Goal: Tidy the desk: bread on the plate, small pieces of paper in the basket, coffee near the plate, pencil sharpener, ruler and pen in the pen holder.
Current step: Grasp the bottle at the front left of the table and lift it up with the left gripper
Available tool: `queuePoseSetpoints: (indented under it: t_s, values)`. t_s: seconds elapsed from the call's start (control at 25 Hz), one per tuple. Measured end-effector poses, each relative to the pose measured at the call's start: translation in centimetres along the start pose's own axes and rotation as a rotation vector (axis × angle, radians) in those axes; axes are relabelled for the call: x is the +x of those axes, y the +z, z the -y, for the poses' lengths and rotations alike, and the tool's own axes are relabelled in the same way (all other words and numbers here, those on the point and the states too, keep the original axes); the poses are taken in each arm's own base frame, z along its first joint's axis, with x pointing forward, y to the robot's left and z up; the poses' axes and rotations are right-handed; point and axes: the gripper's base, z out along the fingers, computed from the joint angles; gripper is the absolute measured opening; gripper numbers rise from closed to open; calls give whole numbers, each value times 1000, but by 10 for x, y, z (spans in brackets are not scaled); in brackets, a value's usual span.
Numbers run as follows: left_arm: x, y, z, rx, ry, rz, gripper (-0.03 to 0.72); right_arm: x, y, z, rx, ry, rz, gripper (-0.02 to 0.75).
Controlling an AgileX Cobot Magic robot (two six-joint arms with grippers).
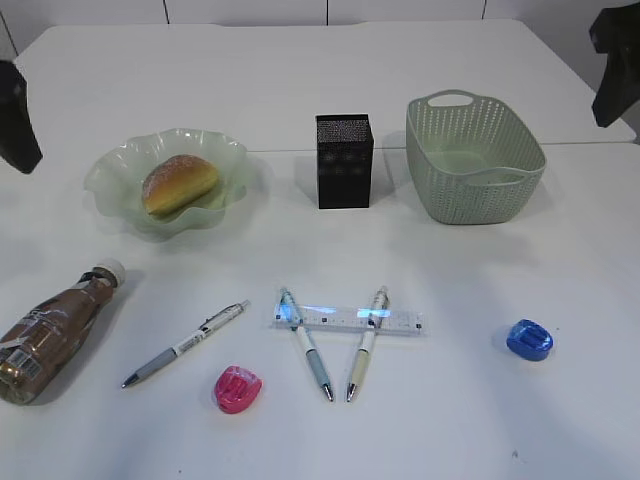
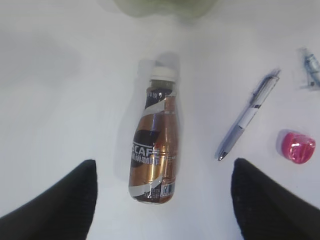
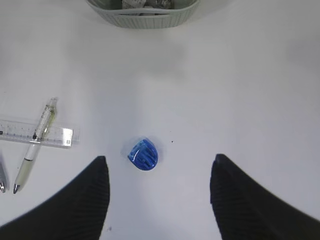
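Exterior: bread (image 1: pixel 180 184) on the plate (image 1: pixel 110 170); coffee bottle (image 1: pixel 52 330) lying on its side, front left; pen holder (image 1: pixel 344 160) beside the basket (image 1: pixel 476 155); ruler (image 1: pixel 348 319) across two pens (image 1: pixel 306 344); pink sharpener (image 1: pixel 238 388) in front.

Left wrist: left gripper (image 2: pixel 160 200) spread apart above the coffee bottle (image 2: pixel 155 150), not touching.

Right wrist: right gripper (image 3: pixel 159 192) spread apart, blue sharpener (image 3: pixel 143 154) just ahead, untouched.

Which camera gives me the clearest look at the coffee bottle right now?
The left wrist view: the coffee bottle lies whole and centred, label readable, between the open left tool. The exterior view shows it at the left edge. The right wrist view misses it.
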Motion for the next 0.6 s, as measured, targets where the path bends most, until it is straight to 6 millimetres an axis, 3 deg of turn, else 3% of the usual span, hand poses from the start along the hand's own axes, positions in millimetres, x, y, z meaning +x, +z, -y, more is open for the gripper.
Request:
queuePoseSetpoints:
  t_s: [0.6]
  values:
    - [-13, 123, 4, -27, 42, -295, 592, 0, 0, -1, -10, 5, 0, 501]
